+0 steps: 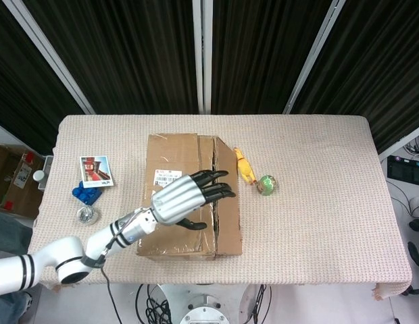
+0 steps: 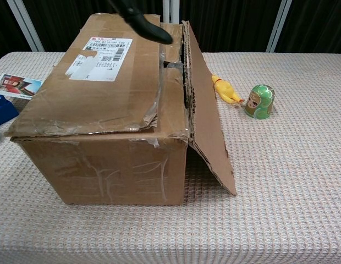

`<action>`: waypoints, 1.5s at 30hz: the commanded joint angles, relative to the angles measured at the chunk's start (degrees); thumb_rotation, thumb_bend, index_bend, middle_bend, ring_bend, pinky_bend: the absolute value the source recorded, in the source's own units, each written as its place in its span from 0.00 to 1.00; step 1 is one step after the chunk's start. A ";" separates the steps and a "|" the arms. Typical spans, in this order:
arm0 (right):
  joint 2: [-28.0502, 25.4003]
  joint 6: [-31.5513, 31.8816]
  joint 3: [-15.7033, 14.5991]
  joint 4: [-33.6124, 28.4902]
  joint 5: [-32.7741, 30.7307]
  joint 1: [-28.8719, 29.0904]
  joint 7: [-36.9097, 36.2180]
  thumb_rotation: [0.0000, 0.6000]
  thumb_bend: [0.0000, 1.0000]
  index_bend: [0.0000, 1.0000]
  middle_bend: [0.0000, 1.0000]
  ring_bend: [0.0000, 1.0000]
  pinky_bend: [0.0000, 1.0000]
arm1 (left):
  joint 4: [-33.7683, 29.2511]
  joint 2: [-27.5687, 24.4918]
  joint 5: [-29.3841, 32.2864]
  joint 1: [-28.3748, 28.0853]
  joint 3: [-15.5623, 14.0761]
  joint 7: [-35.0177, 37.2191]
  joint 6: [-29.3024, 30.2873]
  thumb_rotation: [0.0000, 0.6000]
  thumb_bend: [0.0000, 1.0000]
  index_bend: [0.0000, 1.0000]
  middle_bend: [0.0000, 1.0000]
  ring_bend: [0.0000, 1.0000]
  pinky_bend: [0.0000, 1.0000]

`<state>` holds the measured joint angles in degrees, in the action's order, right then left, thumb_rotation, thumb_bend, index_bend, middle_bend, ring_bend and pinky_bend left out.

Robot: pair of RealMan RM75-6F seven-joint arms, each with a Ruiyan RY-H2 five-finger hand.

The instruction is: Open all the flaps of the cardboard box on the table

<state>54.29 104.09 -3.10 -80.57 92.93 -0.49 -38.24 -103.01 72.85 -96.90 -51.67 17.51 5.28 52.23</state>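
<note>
The cardboard box (image 1: 189,202) (image 2: 104,126) stands in the middle of the table. Its labelled left flap (image 2: 99,77) lies flat on top. The right flap (image 2: 206,115) hangs open down the box's right side. My left hand (image 1: 189,199) hovers over the box top, fingers stretched out and apart toward the flap's free edge, holding nothing. Whether it touches the cardboard I cannot tell. In the chest view only its dark fingers (image 2: 143,22) show at the top. Of my right hand only a dark curved tip (image 1: 416,251) shows at the head view's right edge.
A yellow rubber chicken (image 1: 244,166) (image 2: 225,91) and a green round toy (image 1: 267,184) (image 2: 259,102) lie right of the box. Left of it are a picture card (image 1: 96,170), a blue object (image 1: 86,194) and a small clear round item (image 1: 86,215).
</note>
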 commanded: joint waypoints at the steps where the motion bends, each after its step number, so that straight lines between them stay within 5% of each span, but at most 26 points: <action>1: 0.31 0.09 0.42 0.31 0.22 -0.22 -0.28 1.00 0.30 0.00 0.00 0.00 0.00 | 5.38 4.31 -1.33 -4.50 -0.44 0.39 -2.35 0.89 0.09 0.29 0.29 0.08 0.21; 4: 0.67 -0.23 0.65 0.66 0.49 -0.39 -0.64 1.00 0.30 0.00 0.00 0.00 0.00 | 8.46 5.97 -0.45 -6.57 -1.44 0.72 -4.44 0.74 0.03 0.33 0.32 0.08 0.20; 8: 0.95 -0.38 1.02 1.20 0.57 -0.76 -0.78 1.00 0.31 0.00 0.00 0.00 0.00 | 9.65 5.54 3.24 -8.00 -2.48 -0.90 -8.72 0.42 0.00 0.33 0.32 0.08 0.19; 11: 1.01 -0.21 1.42 1.45 0.70 -0.98 -1.18 1.00 0.32 0.00 0.00 0.00 0.00 | 9.80 4.60 5.31 -8.58 -3.31 -3.38 -10.94 0.31 0.00 0.33 0.31 0.08 0.19; 45: 1.16 -2.67 3.19 0.03 2.40 -0.76 0.01 1.00 0.33 0.00 0.00 0.00 0.00 | 10.02 -1.92 8.25 -9.18 -8.72 -11.79 -9.93 0.21 0.00 0.43 0.40 0.08 0.18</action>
<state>55.45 101.42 0.08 -80.52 95.32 -1.26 -38.24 -92.90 71.11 -88.49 -60.83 8.88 -6.31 42.16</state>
